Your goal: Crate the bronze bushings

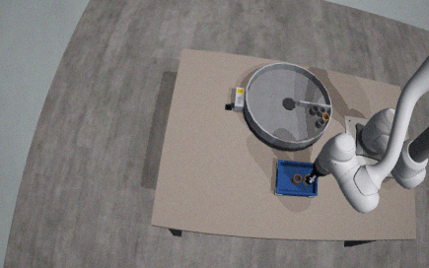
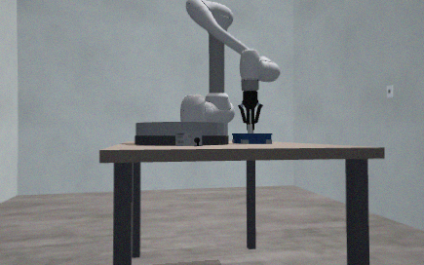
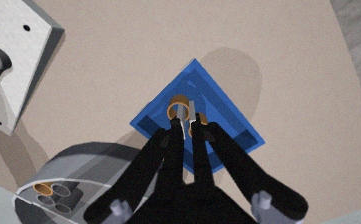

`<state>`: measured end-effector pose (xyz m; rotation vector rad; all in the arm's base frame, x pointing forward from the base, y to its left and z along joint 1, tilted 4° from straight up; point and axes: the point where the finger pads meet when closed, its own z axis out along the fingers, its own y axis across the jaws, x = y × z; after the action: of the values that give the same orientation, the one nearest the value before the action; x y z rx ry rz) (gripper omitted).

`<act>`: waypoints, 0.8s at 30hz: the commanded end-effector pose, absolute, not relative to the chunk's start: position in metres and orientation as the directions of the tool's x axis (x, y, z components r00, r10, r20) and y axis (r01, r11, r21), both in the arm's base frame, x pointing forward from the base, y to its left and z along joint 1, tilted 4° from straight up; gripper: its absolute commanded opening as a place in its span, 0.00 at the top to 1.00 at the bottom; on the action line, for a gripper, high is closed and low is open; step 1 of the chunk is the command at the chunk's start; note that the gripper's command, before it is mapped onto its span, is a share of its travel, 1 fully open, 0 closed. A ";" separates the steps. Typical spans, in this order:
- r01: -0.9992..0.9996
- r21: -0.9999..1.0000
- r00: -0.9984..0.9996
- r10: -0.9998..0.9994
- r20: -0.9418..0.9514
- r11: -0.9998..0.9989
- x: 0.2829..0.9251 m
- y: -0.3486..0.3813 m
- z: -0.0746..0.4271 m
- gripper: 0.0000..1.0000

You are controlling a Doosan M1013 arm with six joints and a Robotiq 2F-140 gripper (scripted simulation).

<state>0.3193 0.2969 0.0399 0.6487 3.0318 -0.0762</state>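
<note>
Black two-finger end effector [image 3: 188, 121] nearly closed, pinching a bronze cylindrical bushing [image 3: 200, 120] by its wall, hanging above the blue plastic crate [image 3: 229, 116] for dropping beside another bronze bushing [image 3: 177, 107].

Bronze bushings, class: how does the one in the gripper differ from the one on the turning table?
The held bronze bushing is over the blue crate, pinched by the shut gripper; the turning-table bronze bushing lies free. The first has one bronze neighbour; the second sits among steel bushings. Both look alike in colour.

table [image 2: 240, 153] | wooden top, dark legs | floor [image 2: 196, 219] grey-brown | wall plate [image 2: 390, 91] (small, white)
</note>
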 end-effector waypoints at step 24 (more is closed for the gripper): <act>0.408 -0.050 -0.913 0.405 -0.052 0.912 0.318 0.291 0.035 0.90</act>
<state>0.3193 0.2968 0.0399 0.6487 3.0318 -0.0763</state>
